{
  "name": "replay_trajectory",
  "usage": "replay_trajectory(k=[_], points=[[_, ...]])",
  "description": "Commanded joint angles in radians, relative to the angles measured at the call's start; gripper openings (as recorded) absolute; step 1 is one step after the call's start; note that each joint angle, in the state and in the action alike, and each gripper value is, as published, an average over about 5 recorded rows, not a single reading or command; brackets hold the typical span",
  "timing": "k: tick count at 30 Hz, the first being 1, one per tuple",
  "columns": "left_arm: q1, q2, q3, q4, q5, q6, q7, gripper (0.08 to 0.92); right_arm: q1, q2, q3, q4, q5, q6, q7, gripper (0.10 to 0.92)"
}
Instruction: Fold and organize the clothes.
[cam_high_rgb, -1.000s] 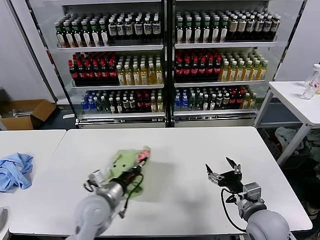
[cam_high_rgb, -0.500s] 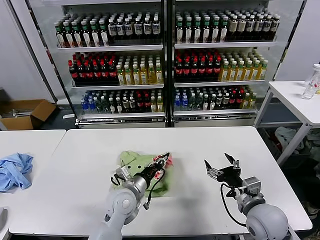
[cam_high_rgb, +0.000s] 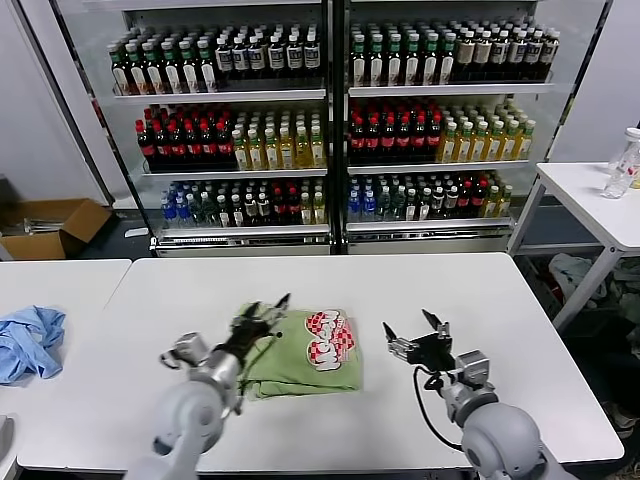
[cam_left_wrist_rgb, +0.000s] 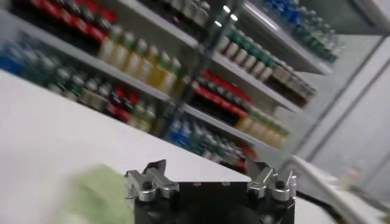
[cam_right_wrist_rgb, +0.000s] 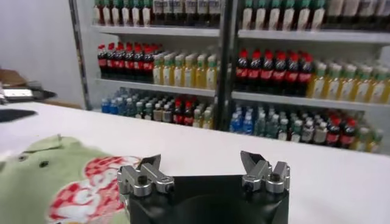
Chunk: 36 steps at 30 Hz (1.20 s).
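While shirt (cam_high_rgb: 305, 350) lies folded, left claw (cam_high_rgb: 262, 314) spread at its edge

Past my worktop (cam_high_rgb: 400, 290) stands a glass-fronted drinks cooler (cam_high_rgb: 330, 120), its shelves packed with bottles — dark ones on top, red-capped and yellow ones below, blue-labelled ones lowest. On the neighbouring table (cam_high_rgb: 60, 290) to my left, a crumpled blue cloth (cam_high_rgb: 28, 340) lies about midway between its front and back edges. An open cardboard box (cam_high_rgb: 50, 225) sits on the floor behind it — and a side table (cam_high_rgb: 590, 200) at far right carries a clear bottle (cam_high_rgb: 622, 165).
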Motion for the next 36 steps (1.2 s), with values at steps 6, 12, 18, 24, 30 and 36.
replay_trajectory(k=[6,12,18,24,30,36], points=[[0.277,0.109,-0.280,-0.170,0.190,-0.035,0.040,0.822,0.175,0.213,-0.211,-0.208,0.180,-0.083,0.179,0.823],[0.276,0.112,-0.287,-0.166,0.173,-0.038,0.039,0.823,0.274,0.280,-0.261,-0.306,0.186,-0.102,0.226,0.823],[0.278,0.103,-0.298,-0.148,0.158,-0.042,0.043,0.822,0.347,0.360,-0.278,-0.394,0.185,-0.109,0.303,0.823],[0.284,0.102,-0.310,-0.147,0.139,-0.042,0.046,0.823,0.362,0.387,-0.302,-0.447,0.185,-0.121,0.341,0.814],[0.282,0.093,-0.309,-0.145,0.132,-0.043,0.046,0.822,0.363,0.386,-0.318,-0.454,0.189,-0.120,0.349,0.672],[0.304,0.089,-0.309,-0.149,0.136,-0.056,0.051,0.823,0.367,0.321,-0.327,-0.425,0.195,-0.105,0.285,0.499]])
